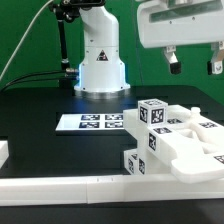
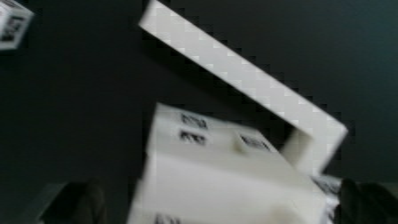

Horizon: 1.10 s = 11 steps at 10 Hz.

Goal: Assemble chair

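White chair [image 1: 172,143] below open tool [image 1: 193,63]

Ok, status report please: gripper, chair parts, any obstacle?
Gripper open, empty, above the table. Chair parts loose, piled by the rim wall. Nothing in the way.

The arm's base [image 1: 100,60] is a glossy white, rounded column that widens toward its foot, with a small black triangular mark on the front. A thin blue glow edges its lower rim on the exterior view's left. Above it sits a black joint section [image 1: 72,12], and dark cables [image 1: 62,45] run out from the left side of the column's foot. The hand [image 1: 180,25] is a boxy white housing with softened corners (pale grey in its shaded recesses). Two short dark fingers [image 1: 173,62] project below it, squat and blunt-ended. In the wrist view they appear only as blurred dark shapes [image 2: 71,203].
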Each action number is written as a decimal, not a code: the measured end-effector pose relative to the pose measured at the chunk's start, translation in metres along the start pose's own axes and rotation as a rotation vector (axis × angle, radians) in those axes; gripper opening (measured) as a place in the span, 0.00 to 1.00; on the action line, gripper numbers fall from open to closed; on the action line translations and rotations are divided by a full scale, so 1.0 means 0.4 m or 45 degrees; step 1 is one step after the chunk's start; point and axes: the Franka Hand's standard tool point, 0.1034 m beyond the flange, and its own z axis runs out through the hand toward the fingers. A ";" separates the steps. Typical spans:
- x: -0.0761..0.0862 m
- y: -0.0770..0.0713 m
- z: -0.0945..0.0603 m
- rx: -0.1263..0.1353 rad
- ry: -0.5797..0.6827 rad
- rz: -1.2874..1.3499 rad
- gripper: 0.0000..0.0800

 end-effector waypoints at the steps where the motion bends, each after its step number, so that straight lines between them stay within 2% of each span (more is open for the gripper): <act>1: -0.042 0.012 0.017 -0.021 -0.014 -0.053 0.81; 2: -0.051 0.010 0.019 -0.024 -0.019 -0.139 0.81; 5: -0.046 0.013 0.021 -0.024 -0.021 -0.370 0.81; 6: -0.041 0.017 0.025 -0.014 -0.010 -0.530 0.81; 7: -0.038 0.068 0.054 -0.010 0.015 -0.719 0.81; 8: -0.049 0.134 0.086 -0.053 -0.030 -0.842 0.81; 10: -0.059 0.141 0.110 -0.089 0.000 -0.975 0.81; 11: -0.053 0.143 0.107 -0.089 0.000 -1.045 0.81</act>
